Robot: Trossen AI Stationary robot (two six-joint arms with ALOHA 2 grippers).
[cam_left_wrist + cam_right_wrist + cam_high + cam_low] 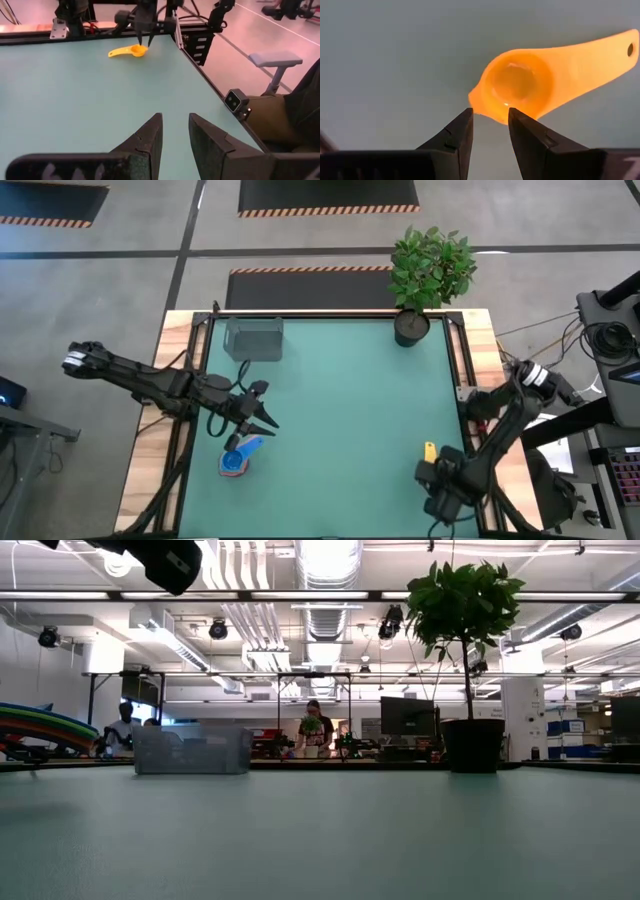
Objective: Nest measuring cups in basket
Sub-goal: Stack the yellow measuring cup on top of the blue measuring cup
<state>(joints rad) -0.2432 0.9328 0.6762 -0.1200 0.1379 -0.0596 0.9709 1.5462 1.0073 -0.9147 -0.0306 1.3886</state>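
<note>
A yellow measuring cup point(430, 450) lies on the green mat near the table's right near corner, handle toward the far edge. My right gripper point(490, 111) points down over its bowl, open by a narrow gap. A nested stack of cups point(238, 461), blue outside and red inside, rests on the mat at the left near side and shows as coloured bands point(40, 728) in the low view. My left gripper point(266, 412) hovers just beyond the stack, open and empty. The grey see-through basket point(255, 338) stands at the far left of the mat. My right gripper comes from above, pointing down, with its fingertips point(465, 117) at the rim of the yellow cup's bowl point(485, 107), on the side away from the handle. I cannot tell whether they touch. The cup lies flat on the mat.
A black pot with a green plant point(412, 325) stands at the mat's far right corner. Wide bare mat point(350, 410) lies between the two arms. Wooden table edges and black rails run along both sides. People sit in the room behind the table.
</note>
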